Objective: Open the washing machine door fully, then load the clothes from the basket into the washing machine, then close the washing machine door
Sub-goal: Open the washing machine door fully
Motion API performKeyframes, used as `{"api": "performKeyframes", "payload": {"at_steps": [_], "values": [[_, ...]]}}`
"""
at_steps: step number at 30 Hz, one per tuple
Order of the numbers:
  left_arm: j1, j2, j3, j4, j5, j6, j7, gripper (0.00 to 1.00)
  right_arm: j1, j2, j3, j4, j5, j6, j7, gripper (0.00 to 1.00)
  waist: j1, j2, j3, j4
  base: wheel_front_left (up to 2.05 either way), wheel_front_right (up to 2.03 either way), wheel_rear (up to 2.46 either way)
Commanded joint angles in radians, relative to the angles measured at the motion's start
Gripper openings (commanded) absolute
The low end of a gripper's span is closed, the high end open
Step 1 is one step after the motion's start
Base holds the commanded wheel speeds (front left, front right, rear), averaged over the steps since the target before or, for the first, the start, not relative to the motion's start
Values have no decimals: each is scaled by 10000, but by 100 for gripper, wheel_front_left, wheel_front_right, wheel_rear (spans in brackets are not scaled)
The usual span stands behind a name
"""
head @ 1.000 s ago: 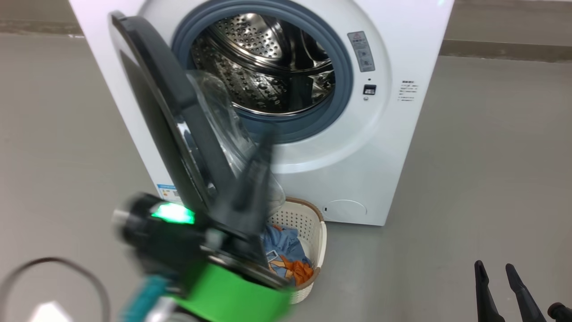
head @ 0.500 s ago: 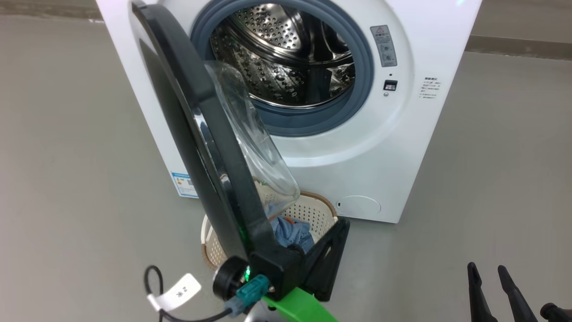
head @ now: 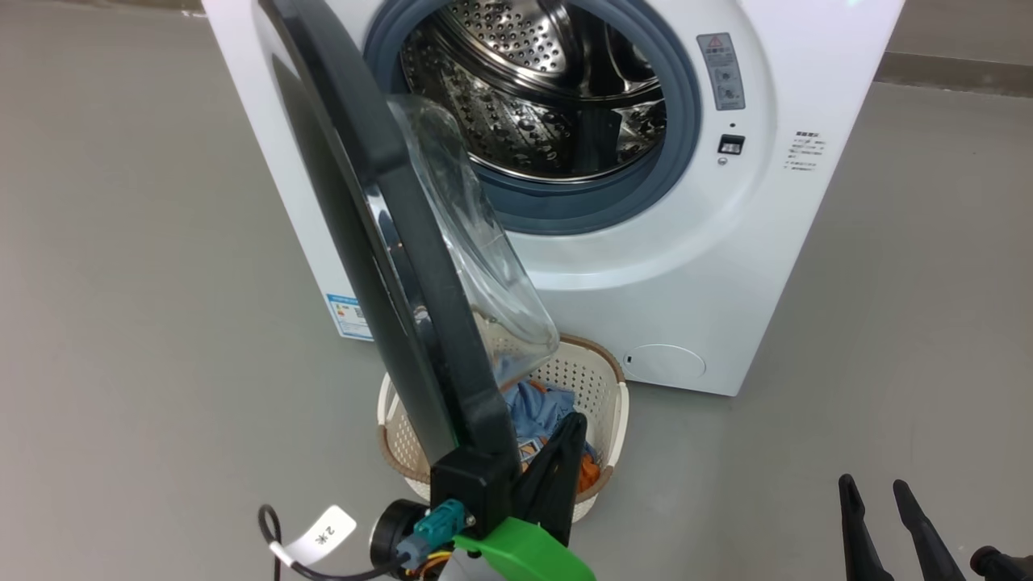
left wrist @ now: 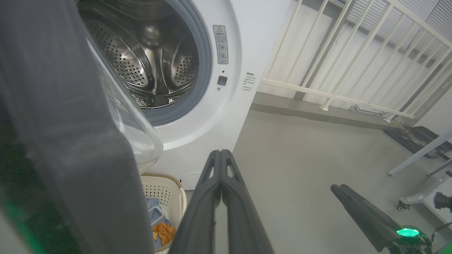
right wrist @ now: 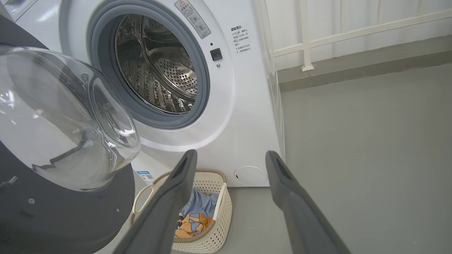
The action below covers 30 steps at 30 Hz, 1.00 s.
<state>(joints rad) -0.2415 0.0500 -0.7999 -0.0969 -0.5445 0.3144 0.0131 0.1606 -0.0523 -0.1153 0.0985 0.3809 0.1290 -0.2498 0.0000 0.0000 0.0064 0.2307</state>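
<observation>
The left gripper (left wrist: 220,154) is pressing its two fingers flat together with nothing between them. In the head view it is sitting low at centre, right at the bottom end of the door (head: 363,145), with its fingers lying just right of the rim and over the basket (head: 605,403). Whether it is touching the door I cannot tell. In the left wrist view the door is looming along the left side, and the fingers are pointing past it at the lower front of the machine (head: 807,242). The door is standing swung out from the left of the opening, edge-on across the upper left and centre of the head view. Its glass bowl (head: 484,250) is bulging to the right above the basket. The drum (head: 524,97) is showing behind it inside the grey ring (head: 682,153). The basket is sitting on the floor (head: 121,323) just in front of the machine's base, partly hidden by the door, and the clothes (head: 541,407), blue and orange, are lying inside it. The right gripper (head: 873,484) is resting at the lower right of the head view, well apart from door and basket, with its fingers spread and holding nothing. The floor is running smooth and grey all round. A white railing (right wrist: 304,35) is standing behind, in the upper right of the right wrist view.
</observation>
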Motion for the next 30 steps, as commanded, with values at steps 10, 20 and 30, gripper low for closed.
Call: {"api": "performKeyframes", "payload": {"at_steps": [10, 20, 30], "values": [[-402, 3, 109, 474, -445, 417, -666, 0, -349, -328, 213, -225, 54, 17, -120, 100, 0, 0, 149, 612, 0, 0, 0], [-774, 3, -233, 1241, -995, 874, -1505, 0, -383, -402, 276, -275, 44, 17, -120, 100, 0, 0, 222, 1375, 0, 0, 0], [-1044, 3, -432, 1542, -1250, 1251, -1888, 0, -351, -426, 260, -288, 66, 17, -120, 100, 0, 0, 276, 1868, 0, 0, 0]]}}
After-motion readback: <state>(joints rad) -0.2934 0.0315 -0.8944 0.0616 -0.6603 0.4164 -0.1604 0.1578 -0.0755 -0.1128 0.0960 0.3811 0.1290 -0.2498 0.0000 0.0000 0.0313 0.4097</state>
